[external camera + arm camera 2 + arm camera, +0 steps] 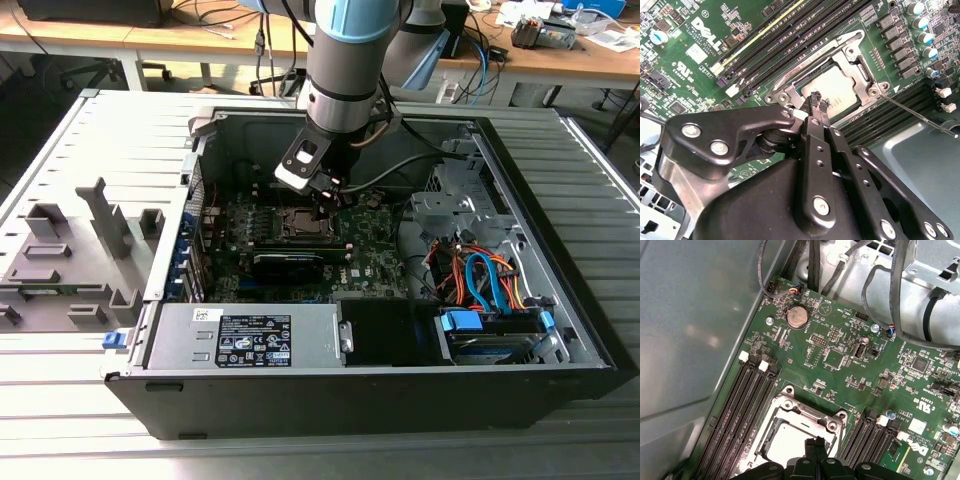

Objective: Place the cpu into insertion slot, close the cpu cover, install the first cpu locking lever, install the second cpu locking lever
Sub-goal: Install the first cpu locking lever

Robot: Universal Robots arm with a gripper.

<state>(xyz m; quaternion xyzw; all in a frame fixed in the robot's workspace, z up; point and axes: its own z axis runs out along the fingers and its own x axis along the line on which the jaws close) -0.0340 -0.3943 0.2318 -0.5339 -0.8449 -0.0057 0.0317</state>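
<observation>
My gripper (818,101) has its fingertips pressed together with nothing visible between them, over the near edge of the cpu (837,92). I cannot tell whether they touch it, and my own linkage hides that corner of the cpu cover (852,60). The cpu lies in the insertion slot (805,81) with the cover's frame around it. Memory slots (780,40) crowd both sides, and one thin lever (917,115) juts out toward the bare case floor (920,165).
</observation>
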